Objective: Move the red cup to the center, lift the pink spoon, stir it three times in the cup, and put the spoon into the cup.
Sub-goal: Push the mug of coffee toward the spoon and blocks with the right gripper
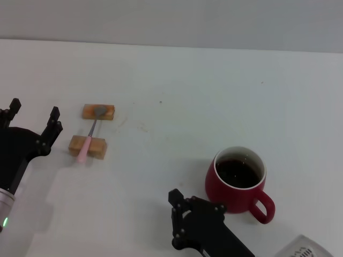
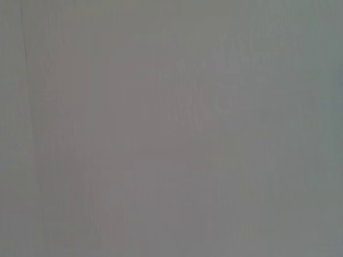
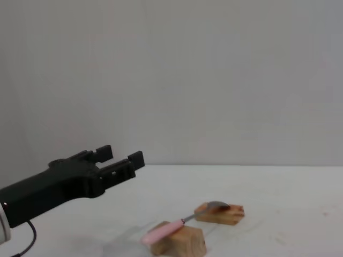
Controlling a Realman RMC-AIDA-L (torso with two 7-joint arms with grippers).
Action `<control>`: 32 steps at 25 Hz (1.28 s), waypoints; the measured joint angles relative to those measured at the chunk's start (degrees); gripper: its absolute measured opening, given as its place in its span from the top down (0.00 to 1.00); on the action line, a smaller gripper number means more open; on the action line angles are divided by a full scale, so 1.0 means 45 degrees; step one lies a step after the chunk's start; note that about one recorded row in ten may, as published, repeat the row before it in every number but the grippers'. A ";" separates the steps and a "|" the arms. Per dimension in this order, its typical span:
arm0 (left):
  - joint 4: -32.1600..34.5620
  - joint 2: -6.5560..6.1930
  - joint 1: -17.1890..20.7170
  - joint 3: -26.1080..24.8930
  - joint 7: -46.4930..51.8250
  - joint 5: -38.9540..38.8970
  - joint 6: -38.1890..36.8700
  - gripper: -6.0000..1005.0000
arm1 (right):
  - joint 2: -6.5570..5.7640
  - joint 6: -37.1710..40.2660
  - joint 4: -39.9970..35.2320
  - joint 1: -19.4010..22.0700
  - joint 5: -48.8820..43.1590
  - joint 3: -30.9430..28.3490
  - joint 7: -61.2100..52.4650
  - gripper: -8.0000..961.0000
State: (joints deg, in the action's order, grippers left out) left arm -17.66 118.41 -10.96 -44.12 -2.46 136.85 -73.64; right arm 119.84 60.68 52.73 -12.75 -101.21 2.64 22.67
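Observation:
The red cup (image 1: 236, 180) stands on the white table (image 1: 177, 96) at the right front, with dark liquid inside and its handle towards the front right. The pink spoon (image 1: 87, 142) lies across two tan wooden blocks at the left, with its bowl on the far block. It also shows in the right wrist view (image 3: 174, 227). My left gripper (image 1: 35, 108) is open and empty, left of the spoon; it shows in the right wrist view too (image 3: 121, 156). My right gripper (image 1: 196, 202) is shut and empty at the front, left of the cup.
The far wooden block (image 1: 98, 111) and the near wooden block (image 1: 87, 146) hold the spoon off the table. A white part of my right arm shows at the front right corner. The left wrist view shows only a plain grey surface.

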 joint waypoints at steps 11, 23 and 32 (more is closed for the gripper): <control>0.0152 -0.0005 -0.0105 -0.0020 0.0000 0.0000 0.0000 0.20 | 0.0009 0.0398 0.0183 0.0867 -0.0011 -0.0005 0.0016 0.99; 0.0251 -0.0005 -0.0171 -0.0041 0.0000 0.0000 -0.0002 0.20 | -0.0102 0.0879 0.0211 0.1583 0.0024 0.0000 0.0102 0.99; 0.0257 0.0014 -0.0271 -0.0039 0.0000 0.0000 -0.0002 0.20 | -0.0174 0.1468 0.0132 0.2002 0.0115 -0.0097 0.0247 0.99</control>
State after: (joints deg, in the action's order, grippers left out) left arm -16.50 118.47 -12.18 -44.30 -2.46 136.85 -73.66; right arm 119.06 67.29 53.32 -3.74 -100.70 2.20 23.78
